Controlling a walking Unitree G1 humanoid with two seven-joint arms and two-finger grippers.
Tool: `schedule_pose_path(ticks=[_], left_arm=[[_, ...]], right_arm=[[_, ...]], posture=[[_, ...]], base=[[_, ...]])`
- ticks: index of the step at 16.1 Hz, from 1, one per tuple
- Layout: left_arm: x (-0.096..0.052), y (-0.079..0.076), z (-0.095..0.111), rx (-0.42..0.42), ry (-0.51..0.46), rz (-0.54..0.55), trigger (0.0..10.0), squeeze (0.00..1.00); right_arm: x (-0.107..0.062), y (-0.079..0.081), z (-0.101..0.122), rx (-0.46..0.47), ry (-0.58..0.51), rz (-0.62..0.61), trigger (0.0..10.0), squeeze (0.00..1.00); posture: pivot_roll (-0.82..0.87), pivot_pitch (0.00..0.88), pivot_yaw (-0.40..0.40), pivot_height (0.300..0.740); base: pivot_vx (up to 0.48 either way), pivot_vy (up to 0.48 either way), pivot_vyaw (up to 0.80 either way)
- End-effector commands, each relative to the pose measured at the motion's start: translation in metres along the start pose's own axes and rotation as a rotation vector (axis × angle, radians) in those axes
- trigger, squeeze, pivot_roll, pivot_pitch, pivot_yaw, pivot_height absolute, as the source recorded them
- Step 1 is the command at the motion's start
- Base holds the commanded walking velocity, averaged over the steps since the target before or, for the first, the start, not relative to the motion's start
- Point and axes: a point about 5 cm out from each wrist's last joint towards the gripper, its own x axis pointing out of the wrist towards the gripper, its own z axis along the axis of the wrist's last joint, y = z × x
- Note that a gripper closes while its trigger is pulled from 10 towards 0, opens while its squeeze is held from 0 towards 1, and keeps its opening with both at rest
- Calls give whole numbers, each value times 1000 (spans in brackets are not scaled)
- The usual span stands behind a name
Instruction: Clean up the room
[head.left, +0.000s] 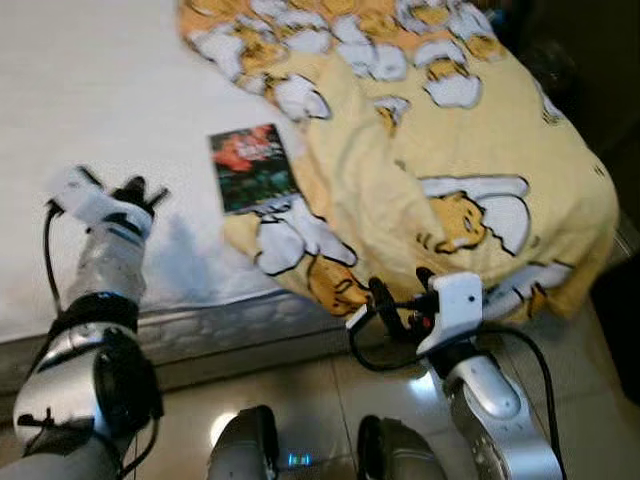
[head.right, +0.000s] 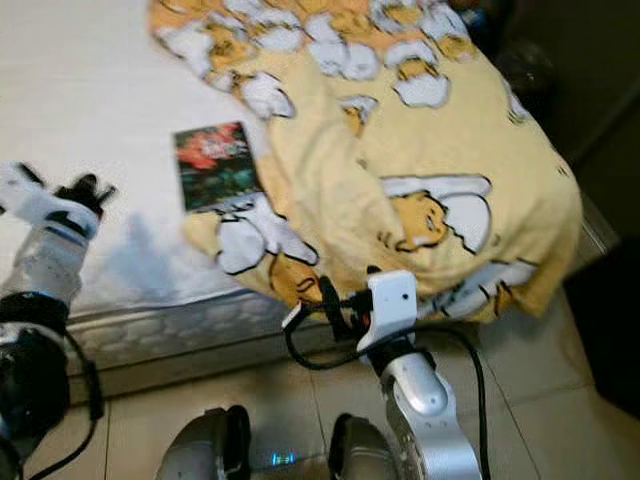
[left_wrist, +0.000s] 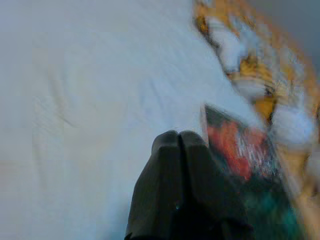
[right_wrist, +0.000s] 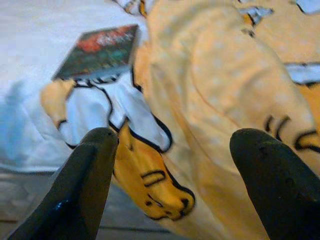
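A robot stands at a bed's edge with a crumpled yellow cartoon blanket (head.left: 440, 150) and a small book (head.left: 254, 167) on the white mattress (head.left: 90, 120).

The right gripper (right_wrist: 170, 170) has its fingers spread wide, the blanket's hanging edge just beyond and between them. The left gripper (left_wrist: 179, 142) has its fingers pressed together over bare mattress, the book lying just beside their tips, its far side touching the blanket.

A rumpled yellow blanket (head.left: 430, 150) printed with white and orange cartoon figures lies heaped on the white bed (head.left: 90, 120), spilling over its edge. A dark, red-patterned book (head.left: 253, 168) lies flat beside it, its corner touching the blanket.
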Motion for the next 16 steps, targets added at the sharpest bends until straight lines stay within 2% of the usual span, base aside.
schedule_pose_path(ticks=[1, 2, 3, 5, 6, 8, 9, 14, 16], left_arm=[[-3, -31, -11, 332, -8, -166, 10000, 0], [-18, -60, -21, 588, -103, -336, 10000, 286], [-35, -74, -27, 572, -152, -402, 10000, 1000], [-52, -75, -33, 567, -160, -353, 10000, 1000], [-61, -66, -33, 513, -141, -217, 10000, 1000], [-67, -62, -35, 462, -112, -125, 10000, 1000], [-78, -70, -35, 478, -130, -103, 10000, 1000], [-91, -79, -42, 568, -102, -115, 10000, 1000], [-102, -65, -52, 603, -51, -87, 10000, 1000]], right_arm=[[2, -5, 4, 7, -40, -23, 10000, 1000], [6, -13, 16, -34, -112, -78, 10000, 1000], [10, -16, 28, -53, -167, -93, 10000, 1000], [17, -23, 43, -76, -221, -125, 10000, 1000], [20, -26, 47, -45, -231, -139, 10000, 1000], [24, -28, 42, -3, -209, -140, 10000, 1000], [30, -25, 33, 39, -183, -109, 10000, 1000], [50, -17, 22, 46, -135, -46, 10000, 1000], [54, -18, 20, 51, -138, -37, 10000, 1000]], posture=[[-94, 98, -1, 710], [-88, 85, 5, 710], [-84, 67, 12, 710], [-72, 45, 17, 710], [-58, 33, 14, 710], [-36, 20, 7, 710], [-4, 4, -7, 710], [76, 0, -39, 710], [87, 0, -41, 710]], base=[[0, 0, 0], [0, 0, 0], [0, 0, 0], [0, 0, 0], [0, 0, 0], [0, 0, 0], [0, 0, 0], [0, 0, 0], [0, 0, 0]])
